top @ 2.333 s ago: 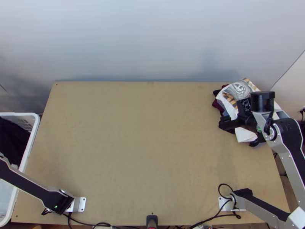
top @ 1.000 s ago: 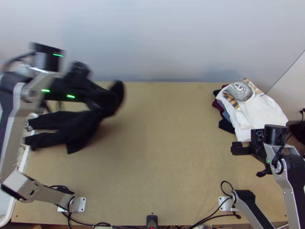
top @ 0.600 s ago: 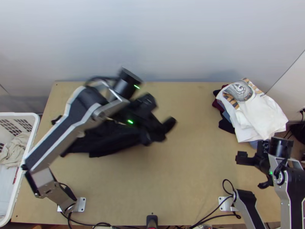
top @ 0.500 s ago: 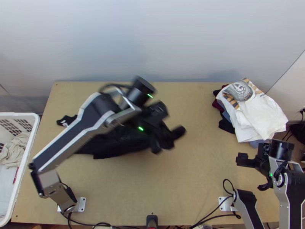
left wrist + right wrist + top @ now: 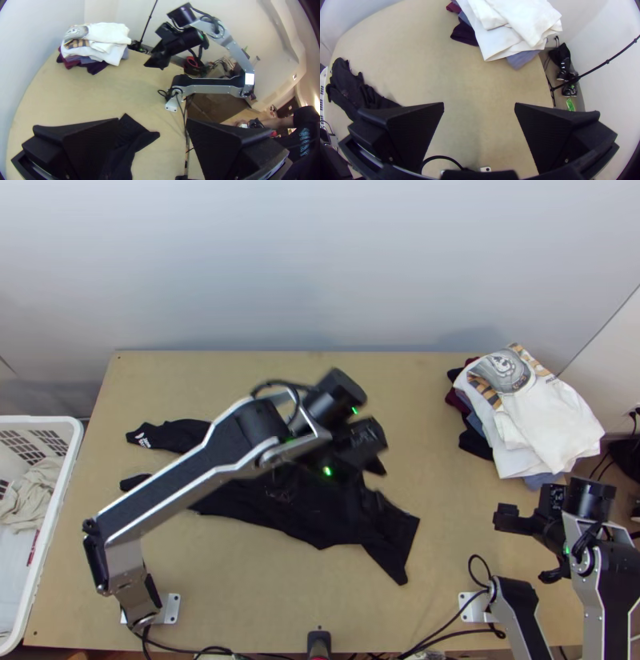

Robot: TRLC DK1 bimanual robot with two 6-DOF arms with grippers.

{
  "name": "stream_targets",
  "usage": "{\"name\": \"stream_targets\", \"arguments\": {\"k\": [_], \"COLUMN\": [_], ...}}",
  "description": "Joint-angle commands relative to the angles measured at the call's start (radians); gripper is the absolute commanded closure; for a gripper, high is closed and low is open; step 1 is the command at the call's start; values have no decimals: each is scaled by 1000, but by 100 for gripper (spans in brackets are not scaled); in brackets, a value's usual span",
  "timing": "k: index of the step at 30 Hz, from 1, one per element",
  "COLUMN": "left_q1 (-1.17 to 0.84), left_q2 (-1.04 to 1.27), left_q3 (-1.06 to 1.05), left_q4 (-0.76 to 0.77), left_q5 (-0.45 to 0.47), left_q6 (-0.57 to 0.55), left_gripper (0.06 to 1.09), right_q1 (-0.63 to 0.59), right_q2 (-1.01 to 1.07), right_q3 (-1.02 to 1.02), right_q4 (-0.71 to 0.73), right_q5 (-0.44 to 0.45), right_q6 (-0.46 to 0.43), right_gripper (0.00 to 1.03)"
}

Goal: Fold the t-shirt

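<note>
Black t-shirt (image 5: 336,516) is spread unevenly, partly bunched, across left and middle of table (image 5: 240,596). Left gripper (image 5: 153,120) is poised over it, fingers apart, nothing gripped. Right gripper (image 5: 479,103) is open and empty, near clothes stack (image 5: 548,420). Risk: if a fold is started before flattening, creases may be locked in; wrong layers could be pinched where cloth is bunched.
</note>
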Motion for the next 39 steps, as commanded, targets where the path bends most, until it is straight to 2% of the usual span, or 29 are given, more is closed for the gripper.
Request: {"name": "stream_targets", "arguments": {"k": [1,9,13,18,23,25,28,29,33,36,37,39], "left_q1": [178,420,512,675,767,773,762,762,762,759,753,742], "left_q2": [-29,-173,-235,-275,-333,-344,-356,-359,-357,-336,-331,-313], "left_q3": [-43,-336,-509,-641,-748,-790,-834,-846,-899,-925,-932,-937], "left_q4": [-53,-104,-101,-84,-79,-72,-49,-44,26,98,129,191], "left_q5": [-50,-123,-217,-241,-243,-246,-303,-310,-315,-313,-312,-313], "left_q6": [70,183,237,239,246,246,246,246,216,162,142,114], "left_gripper": [10,11,11,11,26,29,29,31,50,76,80,80], "right_q1": [86,296,389,529,650,669,696,710,773,810,817,834], "right_q2": [39,200,318,484,640,685,734,751,846,922,947,999], "right_q3": [12,112,172,281,400,416,413,413,455,511,532,589], "right_q4": [-11,-40,-35,-1,17,40,129,163,224,262,278,290], "right_q5": [-43,-92,-128,-146,-144,-146,-146,-146,-148,-154,-154,-154], "right_q6": [-6,-38,-43,-47,-69,-78,-87,-89,-81,-73,-64,-57], "right_gripper": [4,4,5,5,5,6,13,15,15,16,16,16]}}
